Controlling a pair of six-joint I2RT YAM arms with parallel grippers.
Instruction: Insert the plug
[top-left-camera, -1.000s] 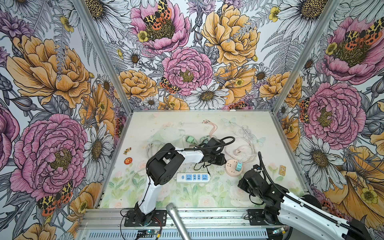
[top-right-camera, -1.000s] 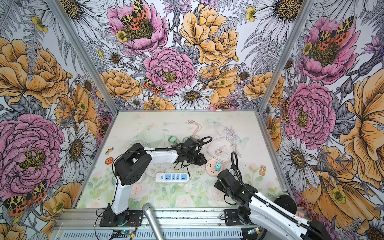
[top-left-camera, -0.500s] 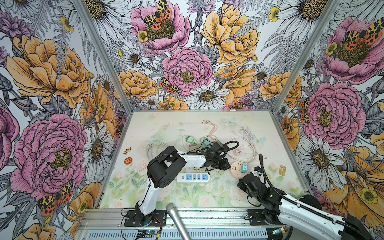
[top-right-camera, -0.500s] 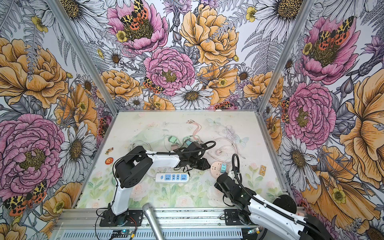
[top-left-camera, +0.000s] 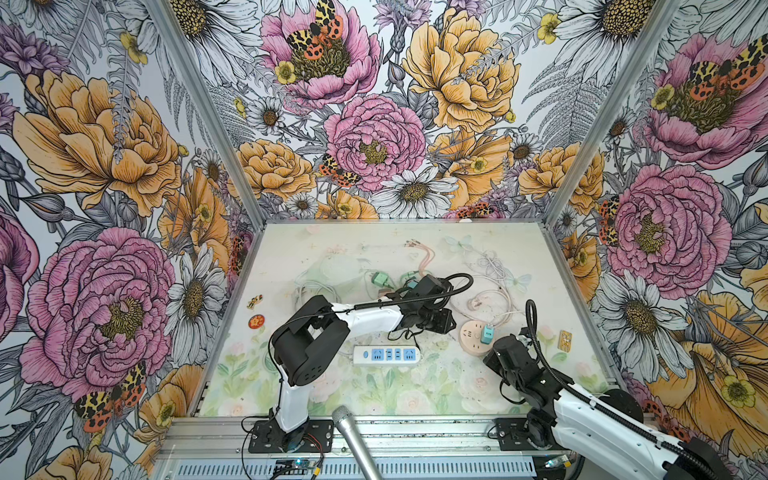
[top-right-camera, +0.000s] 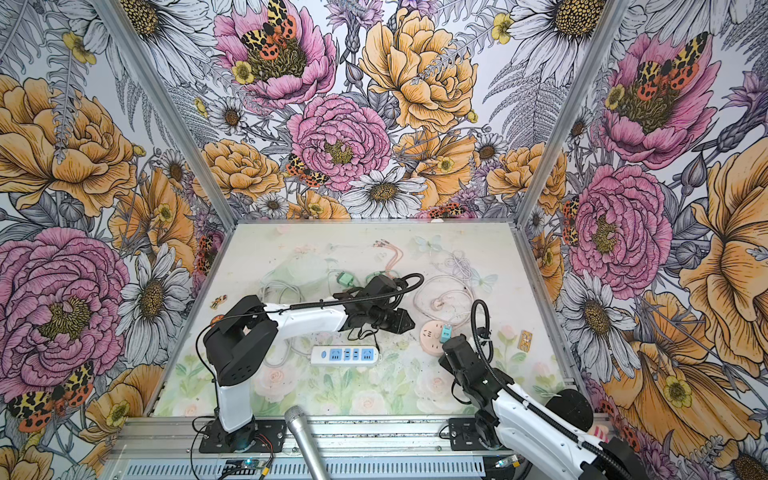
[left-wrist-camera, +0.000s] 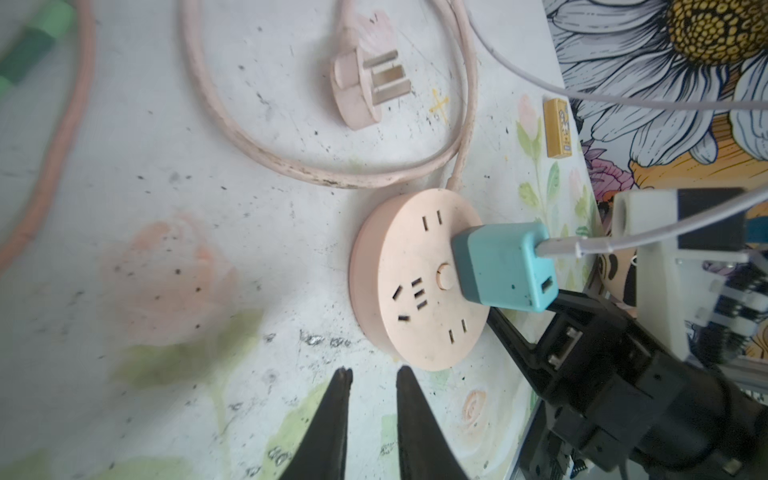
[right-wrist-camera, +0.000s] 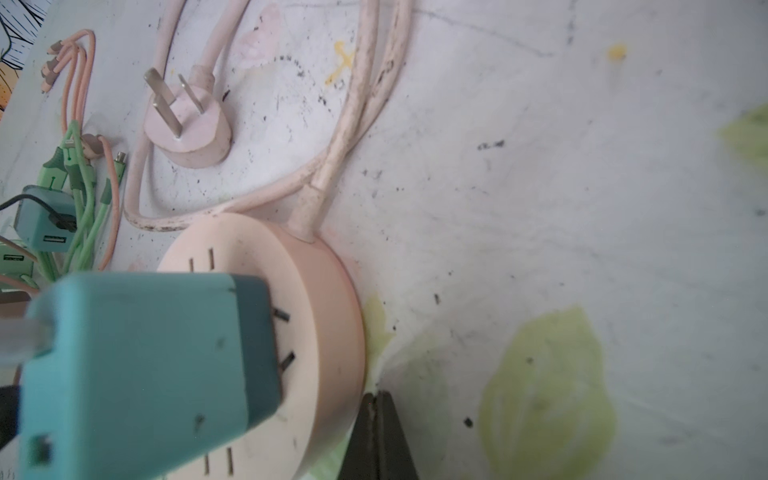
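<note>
The socket (left-wrist-camera: 419, 282) is smooth, matt pink plastic, and the charger (left-wrist-camera: 498, 266) is matt teal plastic. The plug (left-wrist-camera: 357, 89) has dull metal prongs. The cable (left-wrist-camera: 340, 182) looks grimy, and the table (left-wrist-camera: 166, 124) is matt, scuffed and speckled.

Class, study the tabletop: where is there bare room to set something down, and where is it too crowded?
Free: the front strip between the power strip and the front rail; the back strip along the back wall, behind the pink cables. Crowded: the middle, around the green chargers, white cord and round socket.
</note>
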